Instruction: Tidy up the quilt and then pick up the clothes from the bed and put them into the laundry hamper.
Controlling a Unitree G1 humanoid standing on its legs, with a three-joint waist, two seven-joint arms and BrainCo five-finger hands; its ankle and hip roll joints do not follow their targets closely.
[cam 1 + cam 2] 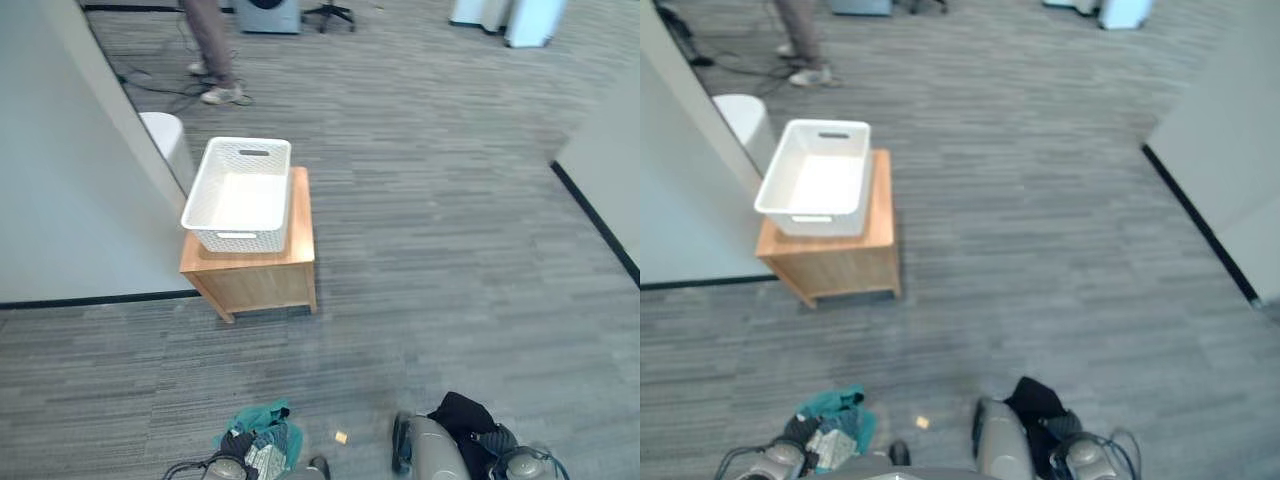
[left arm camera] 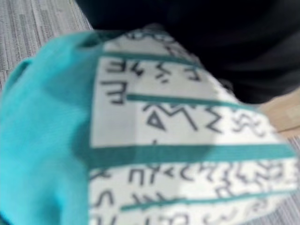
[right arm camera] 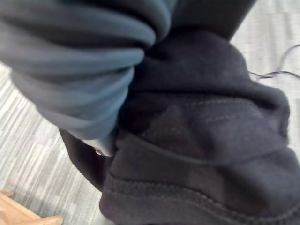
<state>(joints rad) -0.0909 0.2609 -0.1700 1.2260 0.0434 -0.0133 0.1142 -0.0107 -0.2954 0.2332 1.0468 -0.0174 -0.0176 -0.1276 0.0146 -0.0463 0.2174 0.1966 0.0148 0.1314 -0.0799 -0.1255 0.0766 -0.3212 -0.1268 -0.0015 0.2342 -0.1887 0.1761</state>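
Carrying clothes toward white hamper (image 1: 240, 195) on wooden bench (image 1: 262, 270) at 11 o'clock, teal patterned garment (image 1: 262, 432) at left hand, black garment (image 1: 462, 415) at right hand, fingers mostly hidden under cloth, both grippers closed on the garments, person's legs (image 1: 212, 50) at 12 o'clock.

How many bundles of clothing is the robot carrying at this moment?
2: a teal patterned garment at the left robot hand, and a black garment at the right robot hand. More may be hidden.

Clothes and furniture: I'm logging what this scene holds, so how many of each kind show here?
Garments: 2, a teal patterned garment and a black garment
White hamper: 1
Wooden cabinet: 1
Total: 4
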